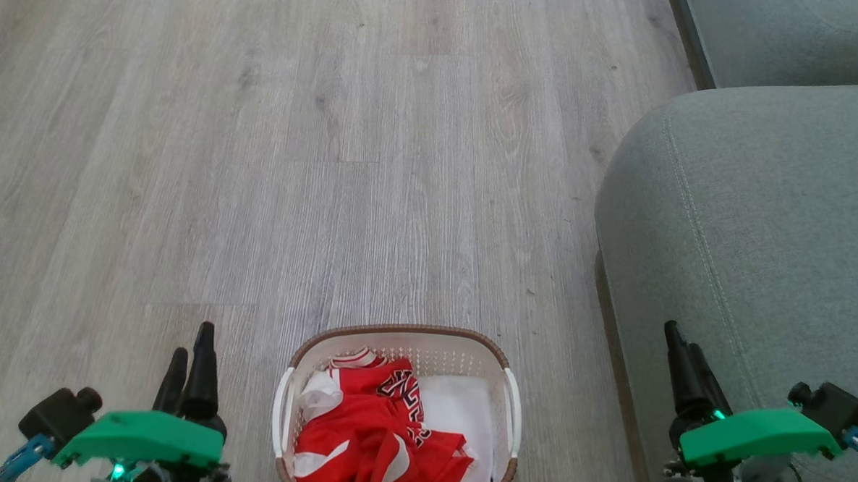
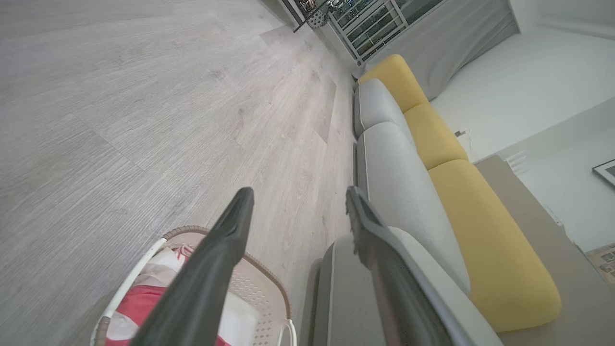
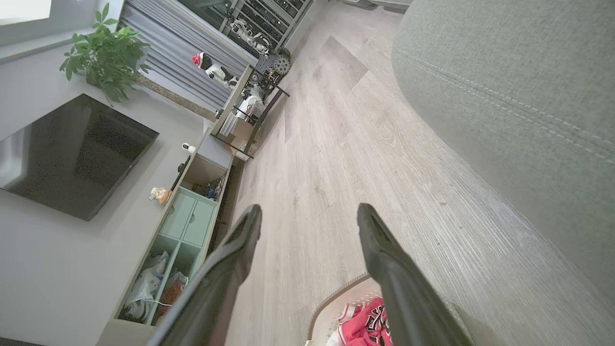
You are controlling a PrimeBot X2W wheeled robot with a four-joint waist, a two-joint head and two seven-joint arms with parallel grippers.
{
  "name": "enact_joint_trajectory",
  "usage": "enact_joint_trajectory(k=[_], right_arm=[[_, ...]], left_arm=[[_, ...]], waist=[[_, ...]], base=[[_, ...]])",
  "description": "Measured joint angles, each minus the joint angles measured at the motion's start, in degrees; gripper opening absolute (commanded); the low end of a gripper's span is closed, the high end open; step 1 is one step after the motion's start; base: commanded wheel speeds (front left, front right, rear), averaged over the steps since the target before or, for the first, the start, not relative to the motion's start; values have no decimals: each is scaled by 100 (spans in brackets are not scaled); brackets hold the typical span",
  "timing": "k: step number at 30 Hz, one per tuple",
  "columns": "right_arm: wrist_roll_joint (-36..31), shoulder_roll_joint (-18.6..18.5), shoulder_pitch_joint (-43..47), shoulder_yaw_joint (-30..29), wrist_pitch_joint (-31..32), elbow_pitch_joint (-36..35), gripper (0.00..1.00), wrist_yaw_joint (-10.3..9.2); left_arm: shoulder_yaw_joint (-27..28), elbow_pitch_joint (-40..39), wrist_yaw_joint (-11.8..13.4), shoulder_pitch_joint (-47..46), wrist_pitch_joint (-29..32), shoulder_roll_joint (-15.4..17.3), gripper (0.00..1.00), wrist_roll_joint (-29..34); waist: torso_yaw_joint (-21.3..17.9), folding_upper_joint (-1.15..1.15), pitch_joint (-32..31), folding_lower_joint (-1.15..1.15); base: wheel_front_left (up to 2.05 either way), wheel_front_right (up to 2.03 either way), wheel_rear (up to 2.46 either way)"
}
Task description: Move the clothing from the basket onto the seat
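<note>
Step in hand, as I'm reading it: first pick, not yet begun. The clothing (image 1: pixel 373 441) is all sitting in the basket (image 1: pixel 396 329). The red pile is bunching toward the left and middle, a pale whitish piece is lying against the left wall, and the flat white pad (image 1: pixel 465 416) is lying along the right side. The basket is standing on the floor (image 1: pixel 259 154), centred between the arms and near the front edge of the seat (image 1: pixel 763 226) on the robot's right. The seat surface in view is carrying no garment.

The left tool (image 1: pixel 192 341) is hanging over bare floor left of the basket, fingers spread wide in its wrist view, holding nothing. The right tool (image 1: pixel 682 339) is showing against the seat's near corner, also gaping wide and empty. I cannot tell whether it is over the cushion or just beside it. Neither is touching cloth.

Next move, my call: one arm is needing to swing inward and drop into the basket, fingers straddling a raised red fold near the lettering. Then it closes and lifts clear of the rim.

Risks I'm flagging:
- pinching the pad along with the cloth
- catching a wall or handle and dragging the light basket
- a trailing garment hooking the rim
</note>
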Motion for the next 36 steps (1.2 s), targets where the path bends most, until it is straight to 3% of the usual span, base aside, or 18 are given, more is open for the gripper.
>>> enact_joint_trajectory(k=[6,8,36], right_arm=[[-378,0,1,42,-98,-13,100,0],[-780,0,1,66,-142,-24,100,0],[-2611,-2,1,356,-577,-66,100,0]], left_arm=[[-93,-41,49,39,-81,2,100,387],[-114,-78,102,57,-134,4,100,609],[-348,-226,358,250,-579,54,100,2544]], waist=[[0,0,-4,0],[0,0,-4,0],[33,0,-48,0]], base=[[0,0,0],[0,0,0],[0,0,0]])
